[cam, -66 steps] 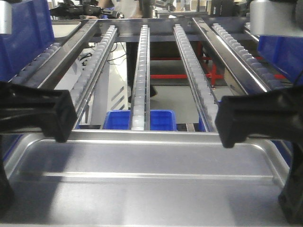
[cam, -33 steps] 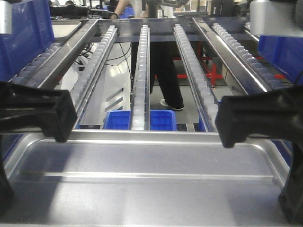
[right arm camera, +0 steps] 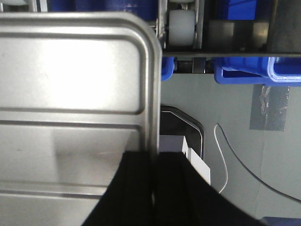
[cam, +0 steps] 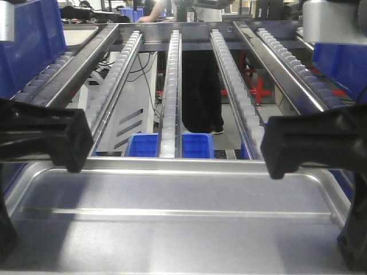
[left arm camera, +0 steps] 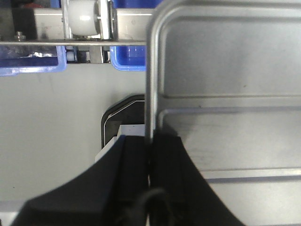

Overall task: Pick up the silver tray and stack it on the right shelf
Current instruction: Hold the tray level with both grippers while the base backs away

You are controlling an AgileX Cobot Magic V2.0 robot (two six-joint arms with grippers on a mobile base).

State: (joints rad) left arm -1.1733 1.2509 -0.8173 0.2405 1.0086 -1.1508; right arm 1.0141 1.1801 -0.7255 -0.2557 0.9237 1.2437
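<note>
The silver tray [cam: 178, 200] fills the lower front view, held level in the air just short of the roller shelf [cam: 169, 91]. Its raised ridges and rounded corners show in the left wrist view [left arm camera: 225, 70] and the right wrist view [right arm camera: 70, 75]. My left gripper [left arm camera: 149, 141] is shut on the tray's left rim; it shows in the front view [cam: 74, 143]. My right gripper [right arm camera: 154, 157] is shut on the tray's right rim; it shows in the front view [cam: 281, 149]. The shelf's white roller lanes run away from the tray's far edge, red crossbars [cam: 229, 91] below.
Blue bins [cam: 183, 145] sit under the rack past the tray's far edge. Taller blue crates stand on the left lane [cam: 28, 46] and the right lane [cam: 338, 66]. A person in dark trousers [cam: 200, 86] stands behind the rack. A white roller [right arm camera: 181, 26] is close to the tray's right corner.
The tray and both grippers have not moved. The person behind the rack has stepped closer, filling more of the gap between the roller lanes.
</note>
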